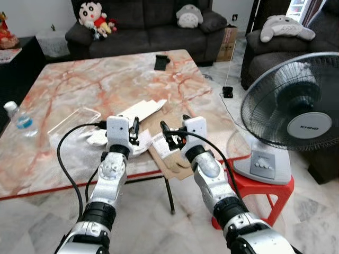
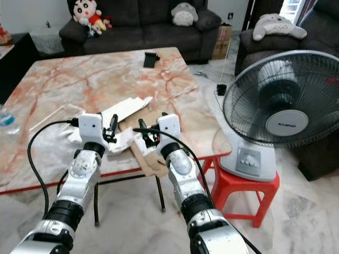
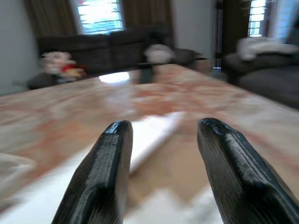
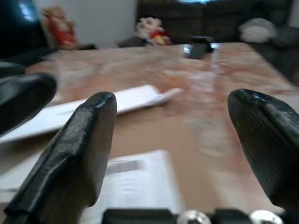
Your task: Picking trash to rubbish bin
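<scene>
- The left gripper (image 1: 135, 128) hovers over the near edge of the pink-veined marble bench (image 1: 95, 84), its fingers (image 3: 100, 172) spread apart and holding nothing.
- The right gripper (image 1: 172, 132) sits just to its right, also over the near edge, with its fingers (image 4: 74, 163) wide apart and released.
- The trash lies between and under the two grippers: a long white paper piece (image 1: 143, 109) on the far side, a flat brown cardboard sheet (image 1: 159, 127) that overhangs the bench's near edge, and white crumpled paper (image 1: 98, 137) beside the left gripper.
- A white printed slip (image 4: 135, 179) lies on the brown cardboard right below the right gripper.
- A clear plastic tray (image 1: 74, 120) rests to the left of the paper, and a plastic bottle (image 1: 18, 119) lies further left, near the bench's left edge.
- A small black object (image 1: 162, 61) sits at the far side of the bench.
- To the right of the bench a standing fan (image 1: 294, 114) rests on a red stool (image 1: 265, 193).
- A dark sofa (image 1: 143, 26) with soft toys (image 1: 95, 18) stands at the far wall.
</scene>
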Robot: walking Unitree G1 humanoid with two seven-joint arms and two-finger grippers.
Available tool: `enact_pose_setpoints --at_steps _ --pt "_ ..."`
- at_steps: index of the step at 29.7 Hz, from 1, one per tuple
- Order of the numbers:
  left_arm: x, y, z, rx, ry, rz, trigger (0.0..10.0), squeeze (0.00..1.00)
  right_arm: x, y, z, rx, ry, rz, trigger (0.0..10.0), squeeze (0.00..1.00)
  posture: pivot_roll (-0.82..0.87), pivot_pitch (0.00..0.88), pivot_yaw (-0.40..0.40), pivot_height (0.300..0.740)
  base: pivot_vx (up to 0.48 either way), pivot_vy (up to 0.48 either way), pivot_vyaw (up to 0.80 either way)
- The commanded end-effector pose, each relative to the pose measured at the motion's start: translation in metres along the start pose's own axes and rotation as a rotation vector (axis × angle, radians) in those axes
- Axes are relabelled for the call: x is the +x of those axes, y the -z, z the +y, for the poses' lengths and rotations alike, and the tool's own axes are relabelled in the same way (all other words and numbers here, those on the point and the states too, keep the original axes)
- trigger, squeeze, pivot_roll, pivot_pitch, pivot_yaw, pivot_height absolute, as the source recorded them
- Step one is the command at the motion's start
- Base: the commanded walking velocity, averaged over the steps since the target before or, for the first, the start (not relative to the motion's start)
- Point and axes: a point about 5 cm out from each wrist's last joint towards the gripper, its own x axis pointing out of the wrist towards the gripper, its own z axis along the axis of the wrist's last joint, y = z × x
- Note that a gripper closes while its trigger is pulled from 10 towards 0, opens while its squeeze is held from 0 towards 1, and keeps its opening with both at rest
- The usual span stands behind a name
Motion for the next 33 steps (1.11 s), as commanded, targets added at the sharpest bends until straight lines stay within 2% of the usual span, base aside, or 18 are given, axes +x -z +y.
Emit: enact_pose_setpoints --at_steps 1,4,8,9,12,13,14,18,19,22,25,33 --pt "0.0 -0.002 0.009 0.043 -0.005 -0.001 10.0 0.0 0.005 -0.006 0.01 0.007 -0.022 -0.02 10.0 0.0 0.04 0.007 0.031 0.74 0.33 0.0 0.0" --pt "-0.001 -0.003 0.008 0.082 0.006 -0.006 10.0 0.0 0.005 -0.006 0.01 0.008 -0.022 -0.02 10.0 0.0 0.04 0.007 0.031 0.74 0.32 0.0 0.0" --pt "-0.004 -0.003 0.008 0.179 0.02 -0.004 10.0 0.0 0.005 -0.006 0.01 0.006 -0.023 -0.019 10.0 0.0 0.05 0.018 0.031 0.74 0.0 0.0 0.0" --pt "-0.005 -0.001 0.006 0.24 0.038 0.013 10.0 0.0 0.005 -0.006 0.01 0.006 -0.023 -0.017 10.0 0.0 0.05 0.018 0.031 0.74 0.0 0.0 0.0" --pt "-0.008 0.001 0.002 0.321 0.091 0.02 10.0 0.0 0.005 -0.005 0.011 0.006 -0.025 -0.014 10.0 0.0 0.05 0.021 0.029 0.74 0.0 0.0 0.0" --pt "-0.009 0.001 0.001 0.331 0.099 0.021 10.0 0.24 0.005 -0.005 0.011 0.006 -0.025 -0.013 10.0 0.0 0.05 0.021 0.029 0.74 0.0 0.0 0.0" --pt "-0.009 0.001 -0.001 0.35 0.12 0.017 10.0 1.0 0.005 -0.005 0.011 0.006 -0.027 -0.013 10.0 0.0 0.05 0.023 0.027 0.74 0.0 0.0 0.0" --pt "-0.006 0.002 -0.003 0.434 0.136 0.031 10.0 1.0 0.005 -0.005 0.012 0.007 -0.029 -0.012 10.0 0.0 0.05 0.023 0.027 0.74 0.0 0.0 0.0" --pt "-0.004 0.005 -0.004 0.502 0.159 0.064 10.0 1.0 0.005 -0.005 0.012 0.006 -0.029 -0.012 10.0 0.0 0.05 0.024 0.027 0.74 0.0 0.0 0.0" --pt "0.0 0.008 -0.005 0.606 0.189 0.104 10.0 1.0 0.005 -0.004 0.012 0.006 -0.028 -0.01 10.0 0.0 0.05 0.025 0.027 0.74 0.0 0.0 0.0" --pt "0.005 0.009 -0.007 0.649 0.207 0.128 10.0 1.0 0.004 -0.003 0.012 0.005 -0.029 -0.009 10.0 0.0 0.05 0.024 0.027 0.74 0.0 0.0 0.0" --pt "0.011 0.013 -0.013 0.683 0.226 0.159 10.0 1.0 0.003 -0.002 0.012 0.007 -0.028 -0.005 10.0 0.0 0.04 0.028 0.028 0.74 0.0 0.0 0.0"
